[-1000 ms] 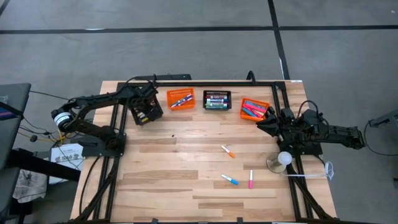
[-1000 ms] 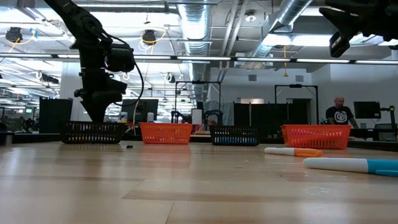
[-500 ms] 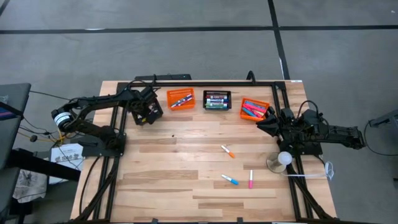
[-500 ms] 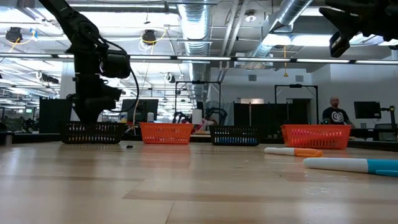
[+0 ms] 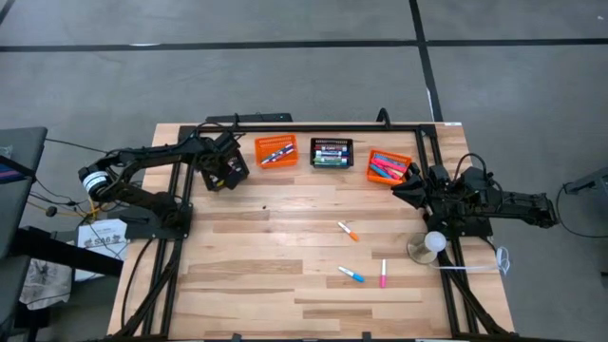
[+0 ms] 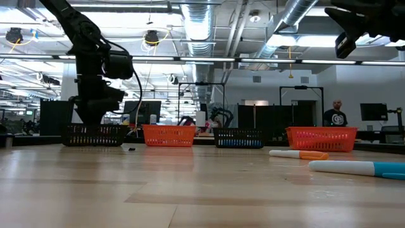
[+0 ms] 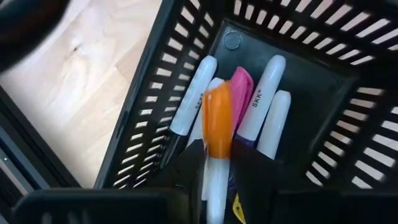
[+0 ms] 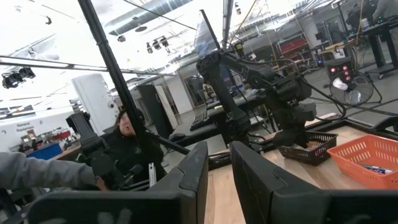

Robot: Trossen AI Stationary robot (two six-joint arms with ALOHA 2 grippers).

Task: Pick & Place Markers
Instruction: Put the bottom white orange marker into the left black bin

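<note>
I see bright, even overhead light on the table (image 5: 285,285), shadows faint. In my low view ceiling lamps (image 6: 150,38) glare at twelve o'clock; the nearest marker (image 6: 354,168), at four o'clock, looks soft.

The orange-capped marker (image 7: 217,140) runs off the wrist picture's edge.

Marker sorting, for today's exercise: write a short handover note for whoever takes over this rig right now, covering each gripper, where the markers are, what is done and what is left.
Left gripper: down inside the black basket at the far left, fingers around an orange-capped marker that is not yet let go.
Right gripper: waiting by the right-hand orange basket, holding nothing.
Done: markers lie in all four baskets along the far edge.
Left: release this marker, then collect the three loose on the table: orange-capped, blue-capped, pink.
</note>
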